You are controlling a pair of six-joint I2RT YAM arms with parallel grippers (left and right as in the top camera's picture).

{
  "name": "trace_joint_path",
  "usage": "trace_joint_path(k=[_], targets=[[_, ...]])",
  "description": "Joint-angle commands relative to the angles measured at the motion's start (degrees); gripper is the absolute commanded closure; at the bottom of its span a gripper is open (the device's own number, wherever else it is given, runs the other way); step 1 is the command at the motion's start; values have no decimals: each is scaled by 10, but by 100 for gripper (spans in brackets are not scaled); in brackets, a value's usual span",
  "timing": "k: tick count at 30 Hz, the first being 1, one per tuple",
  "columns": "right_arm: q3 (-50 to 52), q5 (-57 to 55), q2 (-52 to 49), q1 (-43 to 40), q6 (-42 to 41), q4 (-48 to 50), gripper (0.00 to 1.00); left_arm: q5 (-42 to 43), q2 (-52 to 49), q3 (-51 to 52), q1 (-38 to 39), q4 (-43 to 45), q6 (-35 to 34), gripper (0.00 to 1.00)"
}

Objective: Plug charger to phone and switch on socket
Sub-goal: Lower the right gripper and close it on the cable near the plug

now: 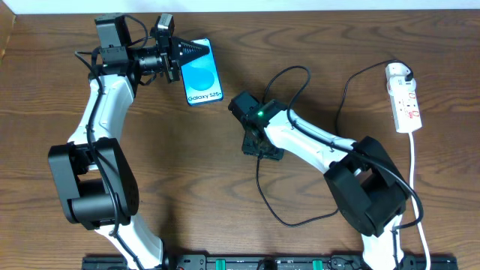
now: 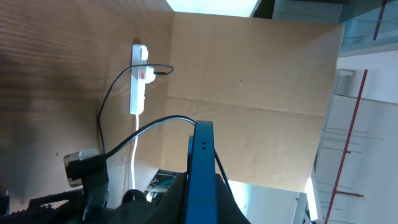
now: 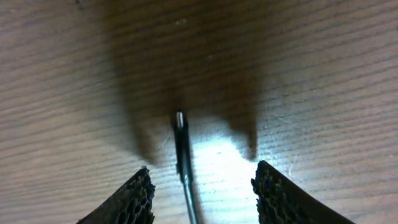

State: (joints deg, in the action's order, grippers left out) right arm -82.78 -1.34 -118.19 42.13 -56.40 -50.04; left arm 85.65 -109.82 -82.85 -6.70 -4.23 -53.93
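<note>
Overhead: left fingers (image 1: 191, 51) reach in from the left and are clamped on the phone (image 1: 204, 79) at the far side of the counter (image 1: 187, 172). Blue screen up, "Galaxy S25+" text at its near end. It is raised.

Left wrist view: phone seen edge-on, pinched between the fingers.

Right of the phone and nearer, the right arm points down at the counter.

Right wrist view: right fingers (image 3: 134, 199) stand apart, gripping nothing. Charger (image 3: 182, 152) lies on the wood in the gap, plug tip pointing away, touching neither finger.

Overhead: socket (image 1: 403, 97) lies far right of the phone, well apart, with its white cord (image 1: 415, 172) trailing toward the near edge.
</note>
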Motion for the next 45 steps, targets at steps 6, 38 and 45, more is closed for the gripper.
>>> trace_joint_path(k=[6, 38, 45], targets=[[-6, -2, -27, 2, -10, 0, 55, 24, 16, 1, -2, 3, 6, 93], [-6, -13, -27, -14, -10, -12, 99, 24, 16, 1, -2, 3, 6, 93], [-6, -14, -27, -16, -10, -14, 69, 24, 16, 1, -2, 3, 6, 93]])
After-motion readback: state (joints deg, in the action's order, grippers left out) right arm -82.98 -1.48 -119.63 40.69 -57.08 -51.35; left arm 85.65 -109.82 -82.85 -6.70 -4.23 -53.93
